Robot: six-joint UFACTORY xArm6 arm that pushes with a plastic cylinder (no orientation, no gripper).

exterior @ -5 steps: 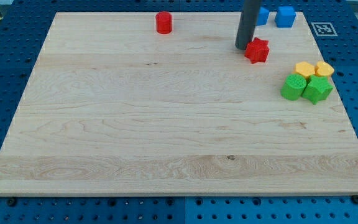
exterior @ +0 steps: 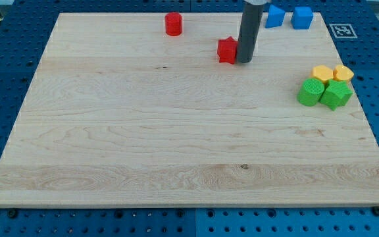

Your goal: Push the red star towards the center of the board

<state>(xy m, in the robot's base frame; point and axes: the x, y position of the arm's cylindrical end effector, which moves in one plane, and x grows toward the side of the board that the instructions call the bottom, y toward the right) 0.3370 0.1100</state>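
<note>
My tip [exterior: 244, 62] touches the right side of the small red star-shaped block [exterior: 227, 50], which lies on the pale wooden worktop [exterior: 176, 145] near its top edge, somewhat right of the middle. The arm carries no jaws, only the straight dark rod, so there is no opening or closing to report.

The centre of the worktop lies below and to the left of the star. Pushing from the right side alone drives the star along the top edge, not inward. To do the step well, I judge that my tip should go round to the star's upper right and press down and left, the line of push passing through the block's middle so that it does not spin off the rod. The red cylinder [exterior: 173, 24] near the top edge stands well apart to the left and is not in that path.

Compared with the earlier frame, the star has slid left along the top part of the worktop, and my tip has swapped sides: it stood at the star's left, now at its right. The two blue blocks [exterior: 289, 16] at the top right, and the yellow [exterior: 332, 72] and green blocks [exterior: 324, 93] near the right edge, have not moved.
</note>
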